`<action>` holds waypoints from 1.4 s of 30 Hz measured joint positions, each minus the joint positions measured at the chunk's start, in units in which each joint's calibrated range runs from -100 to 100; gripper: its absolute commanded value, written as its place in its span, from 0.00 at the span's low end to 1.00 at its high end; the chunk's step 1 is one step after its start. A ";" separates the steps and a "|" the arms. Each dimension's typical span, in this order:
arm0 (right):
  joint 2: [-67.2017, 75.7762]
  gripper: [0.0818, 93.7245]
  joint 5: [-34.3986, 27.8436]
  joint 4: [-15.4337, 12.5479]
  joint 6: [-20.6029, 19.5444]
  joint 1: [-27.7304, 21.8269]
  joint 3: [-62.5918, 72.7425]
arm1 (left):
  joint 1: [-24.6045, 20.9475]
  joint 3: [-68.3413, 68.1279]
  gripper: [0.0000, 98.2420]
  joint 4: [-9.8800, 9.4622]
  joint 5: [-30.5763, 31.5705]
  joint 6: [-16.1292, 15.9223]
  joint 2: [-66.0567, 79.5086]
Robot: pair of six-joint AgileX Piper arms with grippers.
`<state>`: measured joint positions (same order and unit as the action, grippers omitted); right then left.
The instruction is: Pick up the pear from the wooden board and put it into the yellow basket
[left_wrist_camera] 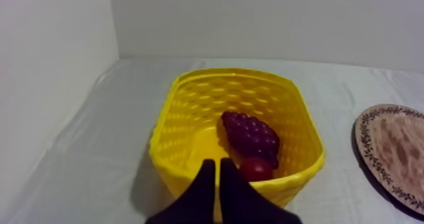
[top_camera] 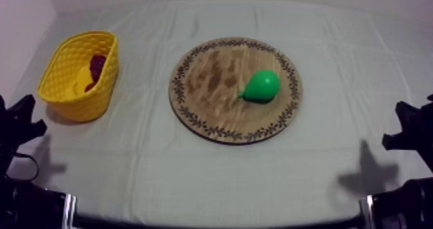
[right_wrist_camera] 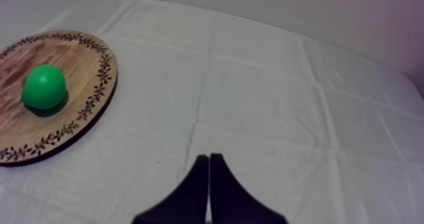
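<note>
A green pear (top_camera: 262, 86) lies on the right half of the round wooden board (top_camera: 212, 112) in the middle of the table; the right wrist view has the pear (right_wrist_camera: 43, 86) on the board (right_wrist_camera: 82, 106) too. The yellow basket (top_camera: 76, 89) stands at the far left. My left gripper (top_camera: 24, 119) hovers above the table at the left edge, well short of the basket. In its wrist view the left gripper (left_wrist_camera: 218, 170) is shut on nothing, just before the basket (left_wrist_camera: 189, 94). My right gripper (top_camera: 404, 125) hovers above the table at the right; the right gripper (right_wrist_camera: 209, 160) is a shut wedge over bare cloth.
Inside the basket lie a bunch of grapes (left_wrist_camera: 250, 135), a small red fruit (left_wrist_camera: 255, 169) and something yellow (top_camera: 82, 82). A pale wall stands behind the table and along its left side. Bare cloth spreads between the board and both arms.
</note>
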<state>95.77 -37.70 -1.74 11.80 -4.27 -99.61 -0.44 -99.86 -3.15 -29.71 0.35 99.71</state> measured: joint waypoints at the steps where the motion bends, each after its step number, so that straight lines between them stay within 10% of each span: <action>1: 0.00 0.00 0.00 0.00 0.00 0.00 0.00 | 0.00 0.00 0.00 0.05 0.00 0.00 0.00; 23: 0.00 0.00 0.00 0.00 0.00 0.00 0.00 | -1.45 5.18 0.00 -0.68 -5.37 -0.18 -3.56; 42: 0.00 0.00 -0.08 0.00 0.00 0.00 0.00 | 4.11 40.47 0.00 -0.85 -12.44 2.20 -29.48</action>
<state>95.77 -37.78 -1.74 11.80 -4.27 -99.61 3.67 -59.38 -4.00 -42.15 2.56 70.23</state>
